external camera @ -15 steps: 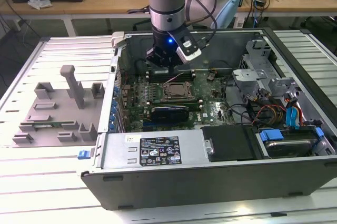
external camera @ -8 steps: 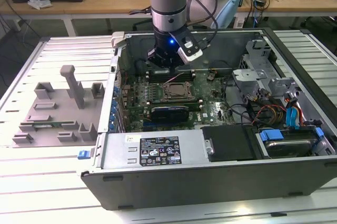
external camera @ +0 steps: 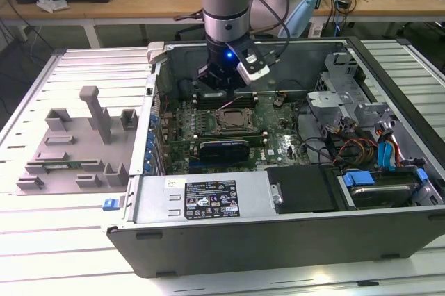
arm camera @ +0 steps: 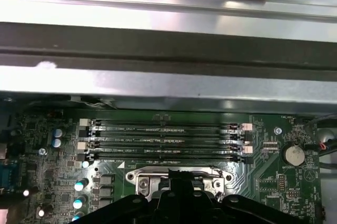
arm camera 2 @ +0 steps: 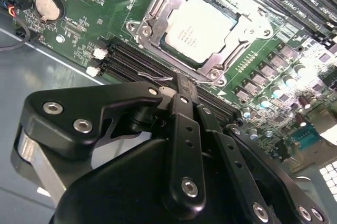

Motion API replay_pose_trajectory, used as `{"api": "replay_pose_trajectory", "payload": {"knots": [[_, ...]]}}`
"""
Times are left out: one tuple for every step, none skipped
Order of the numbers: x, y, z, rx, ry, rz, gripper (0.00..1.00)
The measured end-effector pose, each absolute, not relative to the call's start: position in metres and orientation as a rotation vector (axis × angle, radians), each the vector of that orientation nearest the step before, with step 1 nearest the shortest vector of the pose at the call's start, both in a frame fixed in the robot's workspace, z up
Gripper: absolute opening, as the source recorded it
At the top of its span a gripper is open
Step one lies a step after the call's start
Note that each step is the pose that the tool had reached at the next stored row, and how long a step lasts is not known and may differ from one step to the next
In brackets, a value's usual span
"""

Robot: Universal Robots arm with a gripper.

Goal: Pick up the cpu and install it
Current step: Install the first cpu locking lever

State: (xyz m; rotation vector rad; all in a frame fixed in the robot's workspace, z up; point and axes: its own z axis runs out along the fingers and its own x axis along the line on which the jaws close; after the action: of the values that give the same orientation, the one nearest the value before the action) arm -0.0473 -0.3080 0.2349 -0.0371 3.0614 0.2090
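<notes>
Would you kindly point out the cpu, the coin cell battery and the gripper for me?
cpu (arm camera 2: 202, 29), second wrist view, middle of its silvery top plate.
coin cell battery (arm camera 2: 47, 7), second wrist view, its round face.
gripper (arm camera 2: 181, 88), second wrist view, at its fingertips.

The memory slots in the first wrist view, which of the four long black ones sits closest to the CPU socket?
The bottommost slot in that picture, the one directly bordering the metal socket frame; the other three lie farther toward the case wall.

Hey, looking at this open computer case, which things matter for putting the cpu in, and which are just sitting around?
Part of the job:
- cpu, lying in the socket
- socket frame around it
- tool, beside the socket over the memory slots

Just lying about:
- coin battery
- memory slots
- grey fixture tray outside the case
- drive cables
</notes>
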Motion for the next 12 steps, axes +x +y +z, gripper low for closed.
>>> {"api": "replay_pose_trajectory", "payload": {"knots": [[-0.0467, -0.307, 0.2342, -0.033, 3.062, 0.205, 0.11], [-0.0463, -0.3063, 0.2338, -0.03, 3.062, 0.203, 0.11], [-0.0459, -0.3055, 0.233, -0.027, 3.062, 0.201, 0.11], [-0.0456, -0.3051, 0.2326, -0.024, 3.062, 0.2, 0.11], [-0.0452, -0.3043, 0.2317, -0.018, 3.062, 0.198, 0.11], [-0.0447, -0.3036, 0.2309, -0.014, 3.062, 0.196, 0.11], [-0.0444, -0.303, 0.2303, -0.01, 3.061, 0.195, 0.11], [-0.0441, -0.3025, 0.2298, -0.007, 3.061, 0.194, 0.11], [-0.0438, -0.3016, 0.229, -0.003, 3.061, 0.193, 0.11], [-0.0437, -0.3007, 0.2284, -0.001, 3.061, 0.193, 0.11], [-0.0436, -0.2999, 0.2279, 0.001, 3.061, 0.193, 0.11], [-0.0436, -0.2989, 0.2275, 0.003, 3.061, 0.192, 0.11]]}}
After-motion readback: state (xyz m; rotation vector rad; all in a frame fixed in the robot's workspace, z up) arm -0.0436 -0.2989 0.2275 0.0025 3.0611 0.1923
